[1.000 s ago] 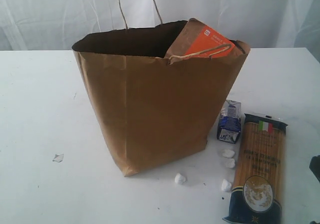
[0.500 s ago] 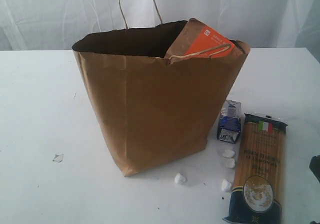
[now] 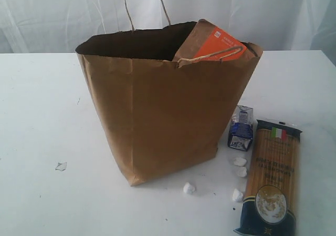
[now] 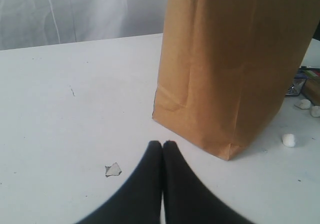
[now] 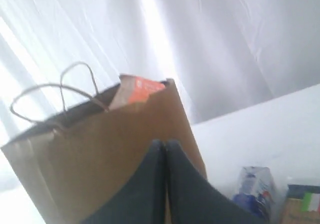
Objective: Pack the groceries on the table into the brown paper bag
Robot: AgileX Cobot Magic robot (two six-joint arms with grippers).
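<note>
The brown paper bag [image 3: 168,110] stands upright in the middle of the table [image 3: 42,115]. The brown pouch with the orange label [image 3: 212,42] pokes out of its top at the right. The small blue-white carton [image 3: 241,128] stands just right of the bag, with the long spaghetti pack [image 3: 272,175] lying flat beside it. Neither gripper shows in the exterior view. My left gripper [image 4: 162,144] is shut and empty, high over the table near the bag [image 4: 235,64]. My right gripper [image 5: 165,143] is shut and empty, facing the bag [image 5: 100,154], the carton [image 5: 254,189] off to one side. The jars and can are hidden.
Small white lumps [image 3: 189,188] lie on the table in front of the bag and beside the spaghetti pack. A scrap of torn paper [image 3: 61,166] lies at the front left. A white curtain [image 3: 63,15] hangs behind the table.
A dark shape at the right edge of the exterior view, by the spaghetti pack, has gone out of frame. The bag and groceries have not moved.
</note>
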